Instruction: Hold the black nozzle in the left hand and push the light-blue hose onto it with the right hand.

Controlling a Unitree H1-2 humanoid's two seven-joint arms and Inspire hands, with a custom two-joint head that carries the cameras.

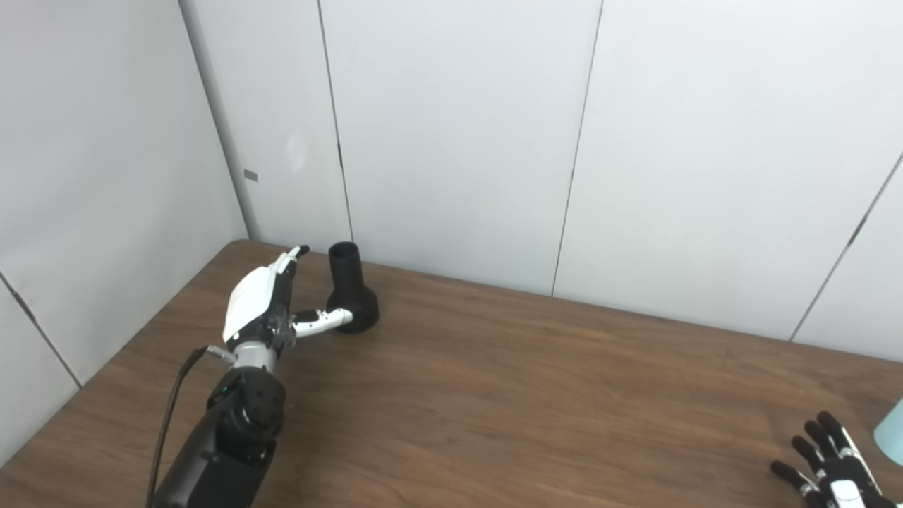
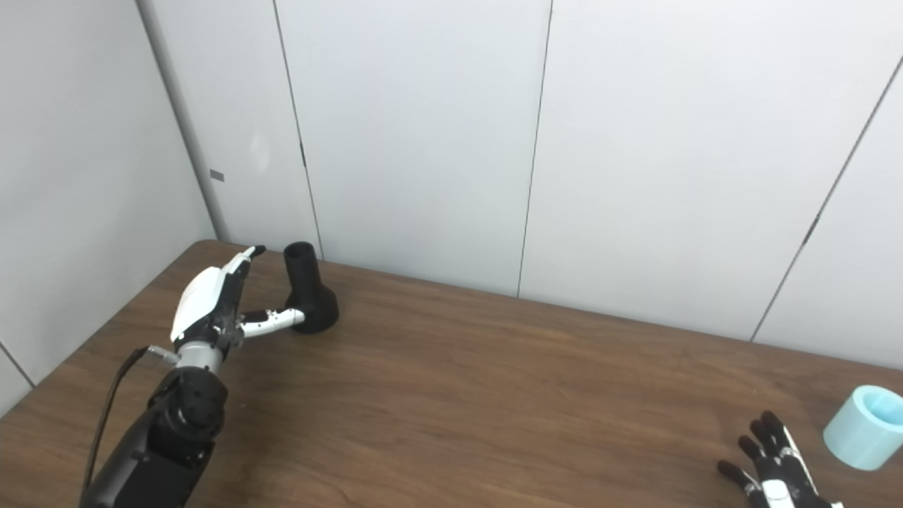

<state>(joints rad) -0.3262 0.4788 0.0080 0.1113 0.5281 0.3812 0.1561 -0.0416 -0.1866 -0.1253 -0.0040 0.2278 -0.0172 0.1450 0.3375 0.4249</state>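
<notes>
The nozzle [image 2: 307,291] stands upright at the far left of the surface [image 2: 494,395], ungrasped: the left robot hand [image 2: 211,300] is released just left of it, fingers apart, thumb at the nozzle's base. The hose [image 2: 866,427] lies well to the right of the nozzle, with the right robot hand [image 2: 772,462] released beside it. By this evidence the task is at its start; both grasps and the push-on remain

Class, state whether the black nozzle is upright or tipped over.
Upright: the black nozzle stands on its wide base on the table, narrow open neck pointing up.
</notes>
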